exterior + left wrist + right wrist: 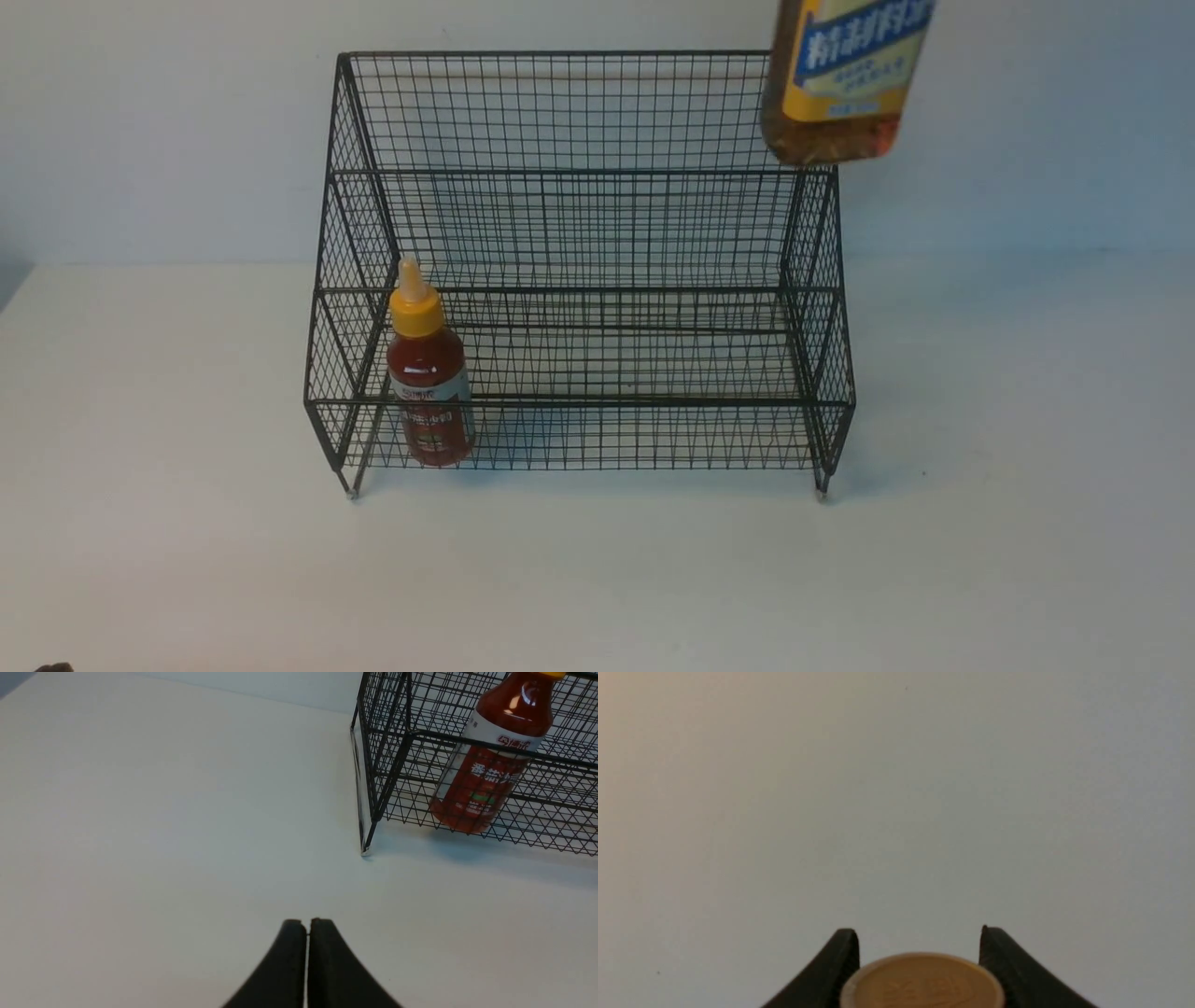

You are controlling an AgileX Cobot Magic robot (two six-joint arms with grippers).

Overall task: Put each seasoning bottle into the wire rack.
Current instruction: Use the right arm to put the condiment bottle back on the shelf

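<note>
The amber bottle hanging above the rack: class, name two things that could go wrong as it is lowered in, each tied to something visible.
1. The amber bottle hangs near the right side wall of the wire rack, so lowered straight down it may catch the top wire or land outside.
2. The right gripper holds it high up, near the tan cap, and the body looks slightly tilted; it could swing or topple when set down.

Squeeze bottle (pixel 428 378) in wire rack's (pixel 607 402) lower tier, L end; tall bottle (pixel 840 84) aloft by rack's top R corner.
</note>
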